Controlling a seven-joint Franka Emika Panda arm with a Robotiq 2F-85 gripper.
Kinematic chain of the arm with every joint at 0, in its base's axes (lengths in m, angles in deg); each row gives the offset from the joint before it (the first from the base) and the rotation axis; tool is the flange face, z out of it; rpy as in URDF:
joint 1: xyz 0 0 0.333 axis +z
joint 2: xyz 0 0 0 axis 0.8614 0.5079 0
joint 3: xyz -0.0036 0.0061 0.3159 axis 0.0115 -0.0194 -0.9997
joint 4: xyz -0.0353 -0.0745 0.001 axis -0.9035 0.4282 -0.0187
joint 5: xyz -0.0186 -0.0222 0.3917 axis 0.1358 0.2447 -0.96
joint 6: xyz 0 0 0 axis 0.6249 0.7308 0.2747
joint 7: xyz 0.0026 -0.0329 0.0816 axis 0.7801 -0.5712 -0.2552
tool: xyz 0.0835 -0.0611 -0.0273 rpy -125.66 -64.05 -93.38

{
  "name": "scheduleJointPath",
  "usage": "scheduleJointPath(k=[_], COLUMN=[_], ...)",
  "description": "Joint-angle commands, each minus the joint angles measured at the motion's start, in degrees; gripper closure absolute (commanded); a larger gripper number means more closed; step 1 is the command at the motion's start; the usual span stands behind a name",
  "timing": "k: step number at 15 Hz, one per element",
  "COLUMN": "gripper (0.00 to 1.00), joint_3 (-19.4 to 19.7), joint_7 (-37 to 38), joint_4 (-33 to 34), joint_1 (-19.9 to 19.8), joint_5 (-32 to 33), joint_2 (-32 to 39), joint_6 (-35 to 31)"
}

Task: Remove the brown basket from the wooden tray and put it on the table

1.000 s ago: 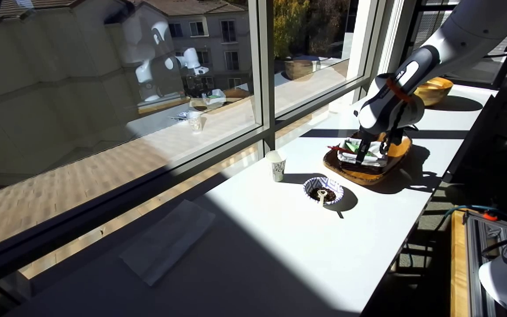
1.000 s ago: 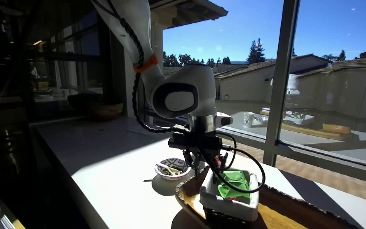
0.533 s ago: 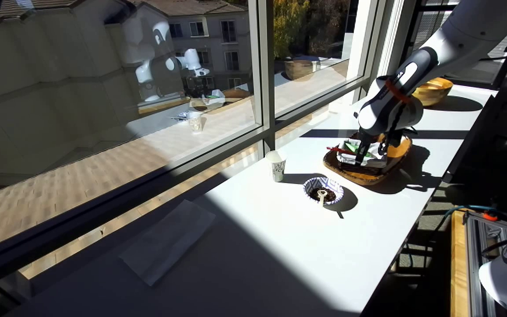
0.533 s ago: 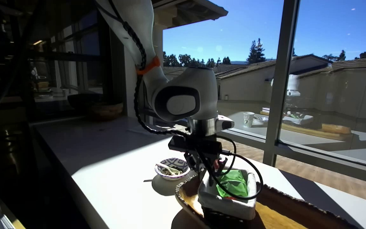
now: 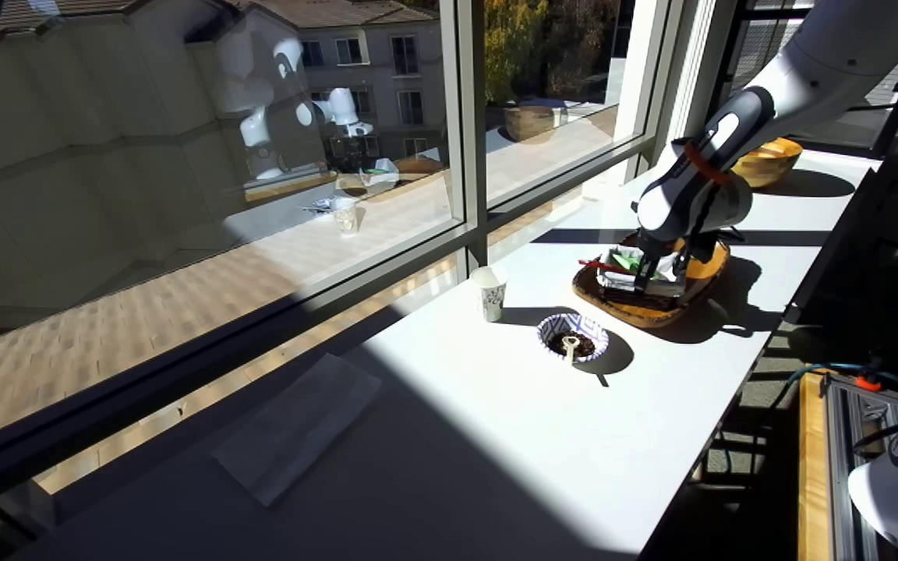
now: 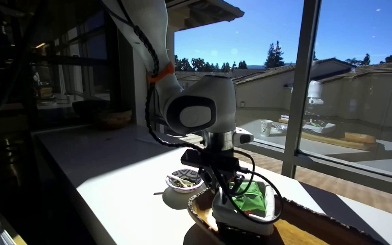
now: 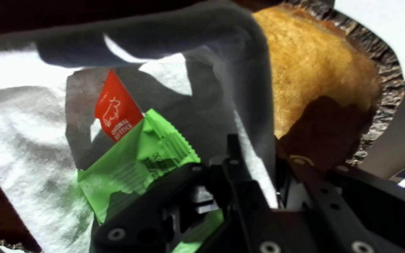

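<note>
i see the black two-fingered gripper (image 7: 259,149) pinched nearly together on one wall of the dark brown, white-lined box-shaped basket (image 6: 237,220) just under it, in the orange-brown wooden tray (image 6: 296,231).

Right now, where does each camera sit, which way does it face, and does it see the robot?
In an exterior view: above the table, looking down its length toward the wooden tray; the arm reaches in from top right.
In an exterior view: near the tray, looking over it toward the patterned bowl; the arm hangs down mid-picture.
Wrist view: on the arm, looking down into the brown basket; only the claw shows, at the bottom.
Both exterior views, roughly opposed, share tray, basket, patterned bowl and arm.
</note>
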Motion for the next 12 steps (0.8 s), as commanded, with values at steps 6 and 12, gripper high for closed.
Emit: scheduleJointPath(k=[6, 12], gripper=[0.96, 0.96], joint_3=[1.72, 2.51], joint_7=[3.66, 7.59], joint_4=[-0.97, -5.85], joint_1=[1.42, 7.32], joint_5=[7.33, 22.12], joint_2=[-4.62, -16.81], joint_6=[3.03, 3.93])
